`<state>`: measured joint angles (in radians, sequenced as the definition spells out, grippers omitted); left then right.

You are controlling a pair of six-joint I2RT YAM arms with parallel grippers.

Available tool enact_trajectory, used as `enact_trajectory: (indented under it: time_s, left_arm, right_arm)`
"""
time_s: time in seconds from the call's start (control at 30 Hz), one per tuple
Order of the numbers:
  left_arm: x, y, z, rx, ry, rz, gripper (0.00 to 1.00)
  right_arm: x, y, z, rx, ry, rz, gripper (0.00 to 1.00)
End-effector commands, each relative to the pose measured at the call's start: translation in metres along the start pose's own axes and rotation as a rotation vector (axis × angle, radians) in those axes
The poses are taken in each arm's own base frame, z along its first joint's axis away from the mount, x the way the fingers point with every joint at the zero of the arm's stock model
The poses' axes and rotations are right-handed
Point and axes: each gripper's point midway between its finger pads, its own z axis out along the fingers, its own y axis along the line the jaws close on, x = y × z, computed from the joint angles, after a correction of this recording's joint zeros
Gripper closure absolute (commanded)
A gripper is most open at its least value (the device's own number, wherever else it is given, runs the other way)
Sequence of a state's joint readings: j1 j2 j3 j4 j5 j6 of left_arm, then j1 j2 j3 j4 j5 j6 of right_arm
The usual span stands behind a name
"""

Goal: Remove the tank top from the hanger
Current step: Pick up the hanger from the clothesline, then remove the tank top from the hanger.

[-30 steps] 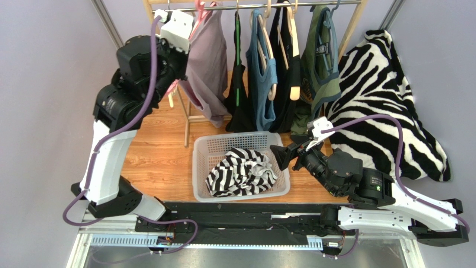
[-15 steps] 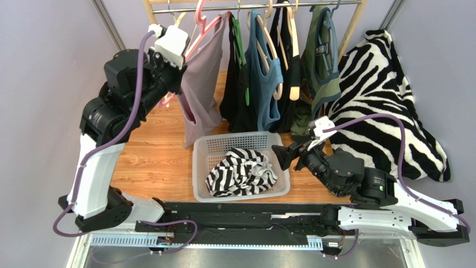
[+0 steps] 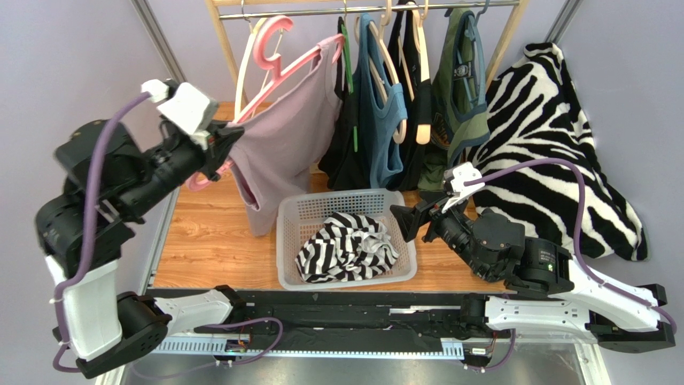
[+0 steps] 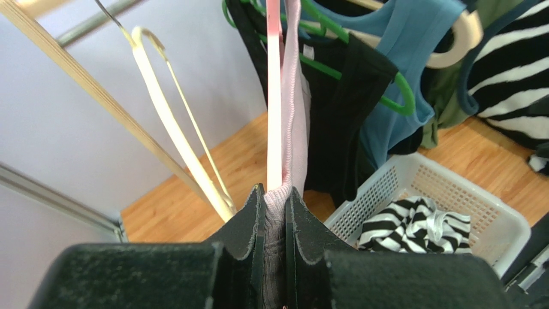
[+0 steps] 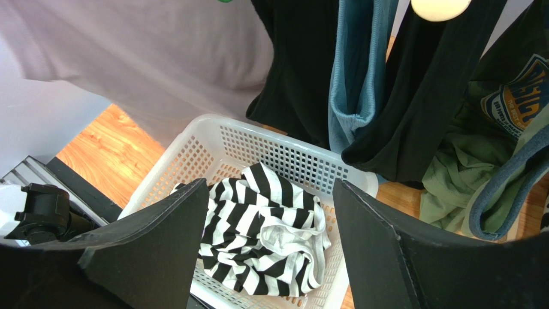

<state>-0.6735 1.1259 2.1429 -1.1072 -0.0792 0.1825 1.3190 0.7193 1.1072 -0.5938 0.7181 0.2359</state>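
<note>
A pale mauve tank top [image 3: 281, 152] is on a pink hanger [image 3: 277, 60] that tilts steeply off the clothes rail [image 3: 401, 8], its hook free. My left gripper [image 3: 227, 138] is shut on the top's left shoulder edge, drawing it forward, away from the rail. In the left wrist view the ribbed fabric [image 4: 295, 96] is pinched in the left gripper [image 4: 275, 190], with the pink hanger [image 4: 274, 96] straight ahead. My right gripper [image 3: 399, 220] stands open and holds nothing, by the basket's right rim. In its own view the right gripper [image 5: 269, 187] looks down into the basket, the tank top [image 5: 148, 58] above left.
A white basket [image 3: 289, 241] on the wooden floor holds a black-and-white striped garment [image 3: 345, 245]. Black [image 3: 345, 120], blue [image 3: 377, 120] and green [image 3: 462, 96] tops hang on the rail. A zebra blanket [image 3: 554, 136] drapes at the right. A cream hanger [image 3: 245, 72] hangs left.
My left arm has swung forward, away from the rail, with the tank top in its grip, stretching the fabric and tipping the pink hanger. The right arm has hardly moved.
</note>
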Motion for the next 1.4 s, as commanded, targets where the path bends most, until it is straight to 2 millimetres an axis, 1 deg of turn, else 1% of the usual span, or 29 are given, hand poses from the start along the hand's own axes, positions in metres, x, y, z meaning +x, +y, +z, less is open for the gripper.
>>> enact_trajectory:
  time_s: [0.0, 0.03, 0.07, 0.13, 0.17, 0.2, 0.27, 0.3, 0.37, 0.4, 0.43, 0.53, 0.57, 0.63, 0.67, 0.73, 0.8, 0.83, 0.9, 0.93, 1.0, 1.03, 1.17, 1.37]
  left_arm:
    - [-0.067, 0.001, -0.062, 0.051, -0.281, 0.042, 1.00]
    - [-0.068, -0.001, -0.069, 0.065, -0.288, 0.058, 1.00]
    - [-0.072, -0.001, -0.081, 0.072, -0.317, 0.086, 1.00]
    - [-0.077, -0.007, -0.095, 0.106, -0.358, 0.101, 1.00]
    - [-0.078, -0.011, -0.106, 0.130, -0.382, 0.109, 1.00]
    - [-0.077, -0.022, -0.108, 0.188, -0.392, 0.112, 1.00]
    - [-0.076, -0.034, -0.118, 0.259, -0.410, 0.107, 1.00]
    - [-0.073, -0.046, -0.120, 0.322, -0.409, 0.105, 1.00]
    - [-0.067, -0.058, -0.121, 0.390, -0.396, 0.095, 1.00]
    - [-0.063, -0.067, -0.122, 0.444, -0.388, 0.094, 1.00]
    - [-0.061, -0.071, -0.122, 0.467, -0.376, 0.082, 1.00]
    - [-0.048, -0.081, -0.111, 0.512, -0.323, 0.057, 1.00]
    - [-0.041, -0.083, -0.102, 0.520, -0.292, 0.050, 1.00]
    - [-0.035, -0.084, -0.094, 0.519, -0.261, 0.042, 1.00]
    - [-0.028, -0.086, -0.086, 0.525, -0.231, 0.038, 1.00]
    - [-0.021, -0.086, -0.077, 0.523, -0.204, 0.044, 1.00]
    - [-0.014, -0.087, -0.068, 0.522, -0.173, 0.046, 1.00]
    - [-0.011, -0.088, -0.063, 0.525, -0.159, 0.043, 1.00]
    - [-0.007, -0.090, -0.058, 0.535, -0.139, 0.045, 1.00]
    - [-0.005, -0.091, -0.054, 0.539, -0.127, 0.045, 1.00]
    - [-0.003, -0.093, -0.052, 0.552, -0.113, 0.043, 1.00]
    - [-0.002, -0.094, -0.051, 0.556, -0.108, 0.040, 1.00]
    - [-0.003, -0.096, -0.052, 0.569, -0.108, 0.031, 1.00]
    - [0.000, -0.100, -0.055, 0.595, -0.100, 0.028, 1.00]
  right_arm:
    - [-0.023, -0.006, -0.010, 0.011, -0.045, 0.042, 0.25]
    - [-0.024, -0.008, -0.011, 0.016, -0.050, 0.044, 0.25]
    - [-0.027, -0.010, -0.013, 0.016, -0.060, 0.048, 0.24]
    - [-0.034, -0.014, -0.017, 0.022, -0.082, 0.045, 0.24]
    - [-0.039, -0.015, -0.018, 0.023, -0.096, 0.048, 0.24]
    - [-0.048, -0.017, -0.021, 0.028, -0.115, 0.054, 0.24]
    - [-0.060, -0.020, -0.024, 0.032, -0.136, 0.034, 0.23]
    - [-0.072, -0.021, -0.028, 0.029, -0.155, 0.040, 0.22]
    - [-0.080, -0.022, -0.030, 0.030, -0.160, 0.008, 0.21]
    - [-0.090, -0.023, -0.034, 0.026, -0.175, 0.013, 0.21]
    - [-0.092, -0.021, -0.034, 0.022, -0.171, 0.000, 0.21]
    - [-0.101, -0.016, -0.037, -0.016, -0.182, -0.009, 0.19]
    - [-0.102, -0.013, -0.038, -0.034, -0.184, -0.010, 0.18]
    - [-0.105, -0.008, -0.038, -0.062, -0.192, 0.004, 0.18]
    - [-0.105, -0.002, -0.038, -0.093, -0.192, 0.013, 0.18]
    - [-0.109, 0.006, -0.039, -0.132, -0.212, 0.038, 0.18]
    - [-0.104, 0.017, -0.035, -0.176, -0.207, 0.044, 0.18]
    - [-0.106, 0.022, -0.033, -0.191, -0.219, 0.053, 0.18]
    - [-0.102, 0.035, -0.025, -0.219, -0.210, 0.040, 0.18]
    - [-0.105, 0.038, -0.023, -0.224, -0.222, 0.042, 0.18]
    - [-0.105, 0.045, -0.016, -0.231, -0.227, 0.032, 0.18]
    - [-0.110, 0.048, -0.015, -0.238, -0.250, 0.037, 0.18]
    - [-0.116, 0.052, -0.008, -0.226, -0.286, 0.035, 0.17]
    - [-0.115, 0.062, 0.007, -0.214, -0.299, 0.033, 0.19]
